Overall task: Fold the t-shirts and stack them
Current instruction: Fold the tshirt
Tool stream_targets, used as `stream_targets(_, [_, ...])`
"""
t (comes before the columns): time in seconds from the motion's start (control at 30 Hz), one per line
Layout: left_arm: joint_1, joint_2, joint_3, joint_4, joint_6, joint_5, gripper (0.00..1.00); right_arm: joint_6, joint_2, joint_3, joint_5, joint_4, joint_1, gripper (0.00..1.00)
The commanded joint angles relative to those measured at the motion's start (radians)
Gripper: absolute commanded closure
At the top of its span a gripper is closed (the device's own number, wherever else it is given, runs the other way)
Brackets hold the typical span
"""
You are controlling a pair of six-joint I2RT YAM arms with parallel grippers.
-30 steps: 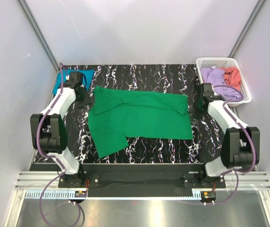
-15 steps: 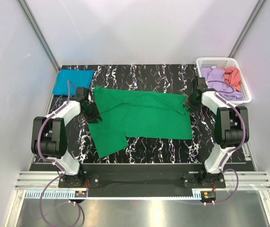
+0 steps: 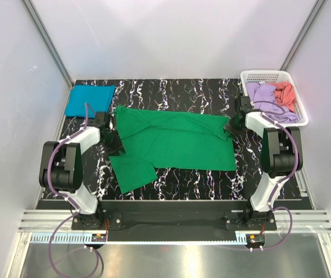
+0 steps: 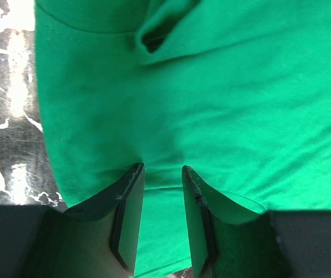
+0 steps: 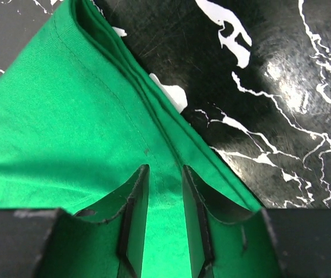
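Top external view: the black marbled table (image 3: 177, 179) carries the bright green t-shirt (image 3: 177, 145), spread flat across its middle. The white lattice basket (image 3: 264, 73) at the far right corner holds the lilac t-shirt (image 3: 265, 95) and the coral t-shirt (image 3: 285, 92). The teal-blue t-shirt (image 3: 88, 98) lies folded at the far left corner. The left gripper (image 4: 163, 171) is part open just over the green cloth near its left edge, and the right gripper (image 5: 165, 169) is closing at its right hem.
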Motion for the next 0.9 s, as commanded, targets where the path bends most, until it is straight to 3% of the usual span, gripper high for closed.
stream_targets(0.0, [0.001, 0.005, 0.000, 0.007, 0.009, -0.051, 0.63, 0.005, 0.019, 0.015, 0.022, 0.033, 0.001, 0.66])
stream_targets(0.3, [0.001, 0.016, 0.012, -0.012, 0.026, -0.088, 0.63, -0.008, 0.051, 0.031, 0.048, 0.043, 0.001, 0.68])
stream_targets(0.47, [0.002, 0.024, 0.032, -0.030, 0.037, -0.113, 0.63, -0.037, 0.054, 0.042, 0.051, 0.052, 0.001, 0.95])
stream_targets(0.53, [0.002, 0.021, 0.035, -0.030, 0.037, -0.116, 0.63, -0.048, 0.054, 0.047, 0.049, 0.053, 0.001, 1.00])
stream_targets(0.87, [0.015, 0.044, 0.031, -0.038, 0.040, -0.145, 0.64, -0.145, 0.047, 0.105, 0.112, -0.023, 0.001, 1.00])
